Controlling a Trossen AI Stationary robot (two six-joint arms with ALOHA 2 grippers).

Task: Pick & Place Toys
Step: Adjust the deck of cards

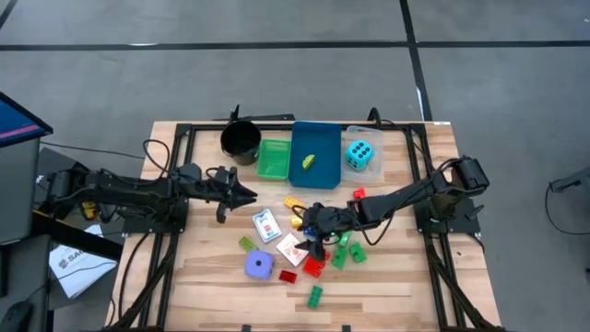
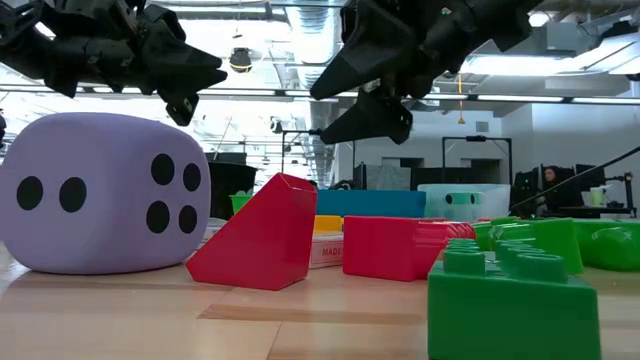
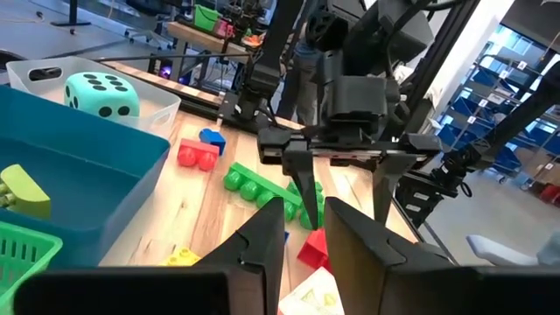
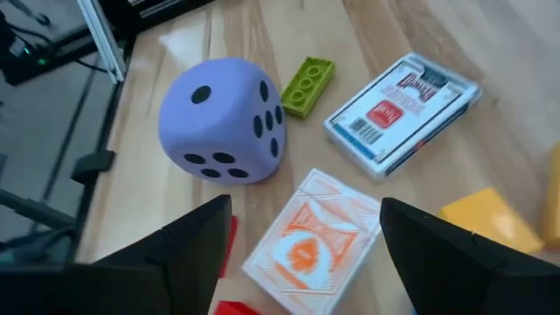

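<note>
My right gripper (image 1: 312, 231) hangs open above the middle of the table, fingers slanting down, over a white card pack with an orange back (image 4: 315, 241) that lies flat on the wood. The purple die (image 4: 223, 121), a second card pack with a blue edge (image 4: 404, 114) and a small green brick (image 4: 307, 86) lie around it. Red bricks (image 1: 313, 266) and green bricks (image 1: 346, 251) lie close by. My left gripper (image 1: 247, 194) hovers left of the toys, fingers a little apart and empty. The cyan die (image 1: 360, 155) sits in the clear tray.
At the table's far side stand a black cup (image 1: 241, 141), a green tray (image 1: 273, 159), a blue tray (image 1: 318, 138) holding a yellow-green brick (image 1: 308, 162), and the clear tray (image 1: 373, 171). A yellow brick (image 1: 295, 203) and a green brick (image 1: 315, 295) lie apart.
</note>
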